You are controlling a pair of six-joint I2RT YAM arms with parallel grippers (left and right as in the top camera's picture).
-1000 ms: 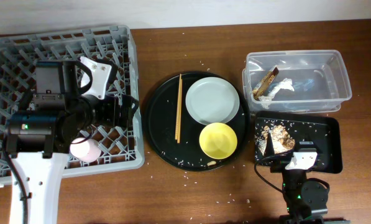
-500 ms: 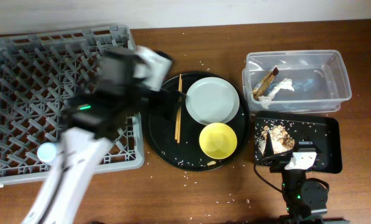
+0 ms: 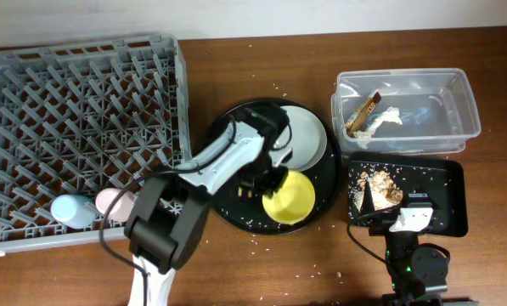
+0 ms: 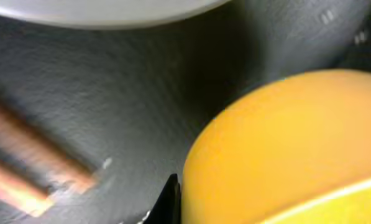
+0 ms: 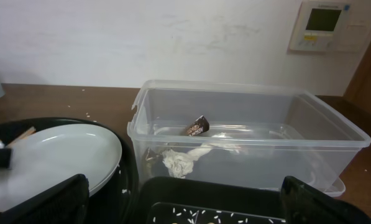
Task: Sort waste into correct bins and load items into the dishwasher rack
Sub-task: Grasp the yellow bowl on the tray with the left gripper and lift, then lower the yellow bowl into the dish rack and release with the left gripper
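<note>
The glossy yellow bowl is seen on the round black tray at mid-worktop, nearer the front edge. The left gripper is set against the bowl's left rim, and its fingers are clamped on it. The right gripper is held with fingers apart at the front right corner.

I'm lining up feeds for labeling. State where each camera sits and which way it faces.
Overhead: above the table, looking straight down; left arm and right arm show.
Left wrist: over the round black tray, facing the yellow bowl; one gripper fingertip shows.
Right wrist: low at the table's near edge, facing the wall across the clear tub; both gripper fingers show.
Shared: all three see the plate.
</note>
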